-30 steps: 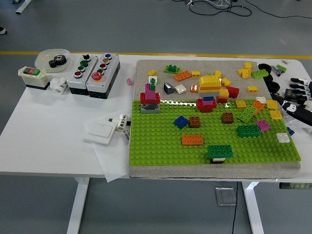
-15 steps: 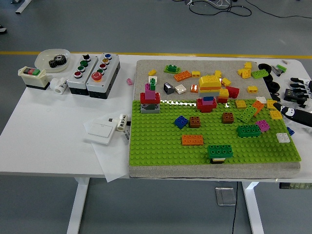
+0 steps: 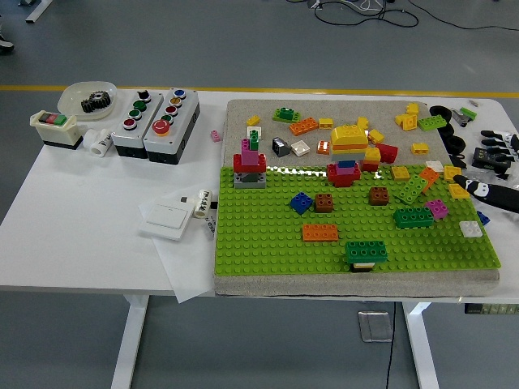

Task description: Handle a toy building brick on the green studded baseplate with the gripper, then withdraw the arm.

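No writing can be read; right hand (image 3: pixel 491 168) is held open, empty, about as far right of the green baseplate (image 3: pixel 268 243) as before.

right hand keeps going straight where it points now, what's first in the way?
Probably the yellow brick at the green baseplate right edge, just ahead of the right hand. Height above it is unclear, so it might pass over.

bricks (image 3: pixel 320 232) on baseplate (image 3: pixel 268 251), btn boxes (image 3: pixel 156 121) left
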Motion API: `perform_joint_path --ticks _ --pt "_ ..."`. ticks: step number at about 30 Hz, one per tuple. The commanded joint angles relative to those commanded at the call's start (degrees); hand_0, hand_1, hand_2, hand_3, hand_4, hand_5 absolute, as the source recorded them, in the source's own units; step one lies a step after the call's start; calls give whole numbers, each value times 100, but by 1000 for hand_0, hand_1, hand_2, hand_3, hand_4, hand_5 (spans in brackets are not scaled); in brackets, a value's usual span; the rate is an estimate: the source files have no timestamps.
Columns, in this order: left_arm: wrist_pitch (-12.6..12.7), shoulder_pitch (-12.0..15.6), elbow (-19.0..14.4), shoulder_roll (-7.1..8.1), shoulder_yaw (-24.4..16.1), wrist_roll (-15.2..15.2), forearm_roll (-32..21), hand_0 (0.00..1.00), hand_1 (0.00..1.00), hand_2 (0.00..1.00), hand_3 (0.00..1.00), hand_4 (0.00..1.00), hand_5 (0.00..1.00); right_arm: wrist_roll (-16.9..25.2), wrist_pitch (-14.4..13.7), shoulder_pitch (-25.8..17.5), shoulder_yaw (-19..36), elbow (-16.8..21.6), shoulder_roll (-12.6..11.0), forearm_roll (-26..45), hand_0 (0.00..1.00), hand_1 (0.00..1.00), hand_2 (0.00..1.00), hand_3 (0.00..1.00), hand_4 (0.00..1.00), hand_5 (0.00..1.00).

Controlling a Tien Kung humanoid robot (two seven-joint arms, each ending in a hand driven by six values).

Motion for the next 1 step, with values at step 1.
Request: perform_joint_path --ticks 1 --pt "-2 -3 -2 3 6 0 -2 736 741 761 608 655 627 3 5 -8 9 4 -8 -56 670 691 727 802 956 301"
